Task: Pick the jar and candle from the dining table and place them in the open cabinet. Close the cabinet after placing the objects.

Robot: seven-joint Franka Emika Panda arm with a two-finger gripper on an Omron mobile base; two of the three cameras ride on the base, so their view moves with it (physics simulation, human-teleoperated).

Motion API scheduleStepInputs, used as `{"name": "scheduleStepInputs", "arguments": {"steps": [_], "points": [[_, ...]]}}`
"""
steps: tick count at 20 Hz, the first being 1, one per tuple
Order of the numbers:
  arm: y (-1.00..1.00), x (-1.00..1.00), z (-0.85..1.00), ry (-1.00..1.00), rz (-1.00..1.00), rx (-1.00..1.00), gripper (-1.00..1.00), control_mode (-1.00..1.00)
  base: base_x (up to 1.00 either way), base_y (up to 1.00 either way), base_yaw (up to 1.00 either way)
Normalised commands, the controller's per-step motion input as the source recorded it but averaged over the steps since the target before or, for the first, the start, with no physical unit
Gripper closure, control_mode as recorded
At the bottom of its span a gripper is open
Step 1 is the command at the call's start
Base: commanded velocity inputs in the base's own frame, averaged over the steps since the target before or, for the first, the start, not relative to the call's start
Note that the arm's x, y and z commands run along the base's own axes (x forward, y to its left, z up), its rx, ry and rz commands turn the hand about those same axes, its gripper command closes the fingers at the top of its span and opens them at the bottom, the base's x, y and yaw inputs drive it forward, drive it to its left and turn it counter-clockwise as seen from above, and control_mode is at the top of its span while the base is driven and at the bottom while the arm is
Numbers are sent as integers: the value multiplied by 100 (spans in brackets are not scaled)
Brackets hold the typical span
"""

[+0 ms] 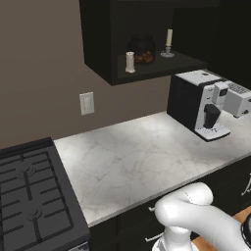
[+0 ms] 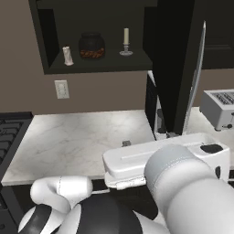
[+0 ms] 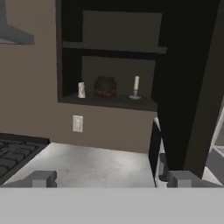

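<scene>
One jar [image 1: 142, 49] with a dark lid stands in the one open cabinet [image 1: 98, 44]. One candle [image 1: 168, 38] on its holder is there too, and one small pale shaker [image 1: 130, 62], making three things on that shelf. The marble table [image 1: 142, 157] carries one coffee machine [image 1: 196, 103] and one toaster [image 1: 239, 98]. One wall outlet [image 1: 87, 103] sits on the wall. One stove [image 1: 29, 196] shows at the left. One cabinet door [image 2: 176, 64] stands open with one bar handle [image 2: 196, 77].
</scene>
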Motion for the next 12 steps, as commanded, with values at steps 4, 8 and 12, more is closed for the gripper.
{"name": "scheduleStepInputs", "arguments": {"steps": [4, 8, 12], "points": [[-15, 28, 0, -6, 9, 0, -100, -100, 0, 0, 0], [-17, 17, 0, 0, 10, 0, -100, -100, 0, 0, 0], [-14, 9, 0, 0, 12, 0, -100, -100, 0, 0, 0]]}}
